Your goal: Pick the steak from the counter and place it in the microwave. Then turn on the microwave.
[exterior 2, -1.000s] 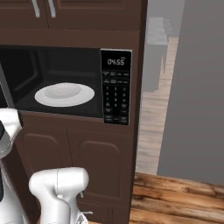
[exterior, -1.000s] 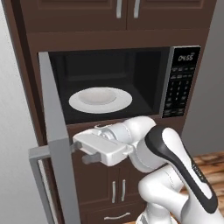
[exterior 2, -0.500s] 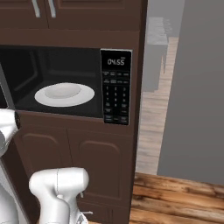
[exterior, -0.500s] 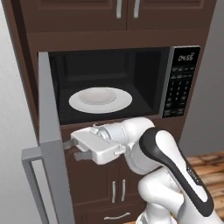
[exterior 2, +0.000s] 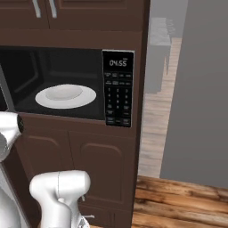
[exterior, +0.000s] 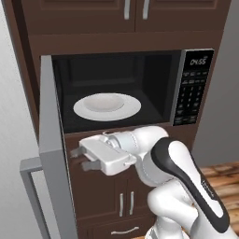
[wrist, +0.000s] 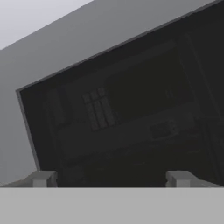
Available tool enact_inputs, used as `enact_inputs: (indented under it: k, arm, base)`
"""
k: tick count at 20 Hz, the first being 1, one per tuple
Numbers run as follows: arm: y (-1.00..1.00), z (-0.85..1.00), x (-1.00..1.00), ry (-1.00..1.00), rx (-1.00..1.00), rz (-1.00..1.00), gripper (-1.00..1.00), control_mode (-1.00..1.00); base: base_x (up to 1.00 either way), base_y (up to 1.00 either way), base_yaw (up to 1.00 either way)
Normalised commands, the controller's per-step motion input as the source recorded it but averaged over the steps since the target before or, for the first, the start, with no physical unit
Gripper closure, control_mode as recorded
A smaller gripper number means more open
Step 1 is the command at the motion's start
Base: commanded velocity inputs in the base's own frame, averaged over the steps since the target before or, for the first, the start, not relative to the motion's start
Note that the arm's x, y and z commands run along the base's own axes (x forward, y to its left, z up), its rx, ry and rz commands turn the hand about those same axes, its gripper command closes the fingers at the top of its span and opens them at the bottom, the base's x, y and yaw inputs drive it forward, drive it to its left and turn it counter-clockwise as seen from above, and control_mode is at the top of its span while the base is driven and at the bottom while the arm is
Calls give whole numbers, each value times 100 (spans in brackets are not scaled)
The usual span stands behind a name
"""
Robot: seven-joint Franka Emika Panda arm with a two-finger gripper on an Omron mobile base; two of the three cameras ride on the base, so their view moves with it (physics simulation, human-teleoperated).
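Two spread claw (exterior: 77,158) fingers beside microwave (exterior: 140,84) door edge (exterior: 49,140).

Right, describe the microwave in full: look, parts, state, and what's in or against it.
The microwave is a wide black unit built into dark brown cabinetry, under upper cupboards and above lower ones. Its grey-framed door stands swung open on the left. A round white plate lies on the floor of the dark cavity, and no food shows on it. On the right, the keypad sits below a lit display. The open gripper hovers just below the opening, beside the door.
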Motion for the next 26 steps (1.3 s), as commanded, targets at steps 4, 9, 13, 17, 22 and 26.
enact_inputs:
  k: [4,9,13,17,22,26]
  arm:
    - [-68,0,-4,-2,2,0,-100,-100]
    - [-70,0,0,-1,0,0,-100,-100]
    - [-73,0,-2,0,1,-6,-100,-100]
    - [-71,0,-8,0,0,-13,-100,-100]
    - [-58,0,0,0,0,-24,-100,-100]
    - [-48,-1,0,0,0,-27,-100,-100]
  base:
    - [0,0,0]
    - [0,0,0]
    - [0,0,0]
    - [0,0,0]
    - [0,0,0]
    - [0,0,0]
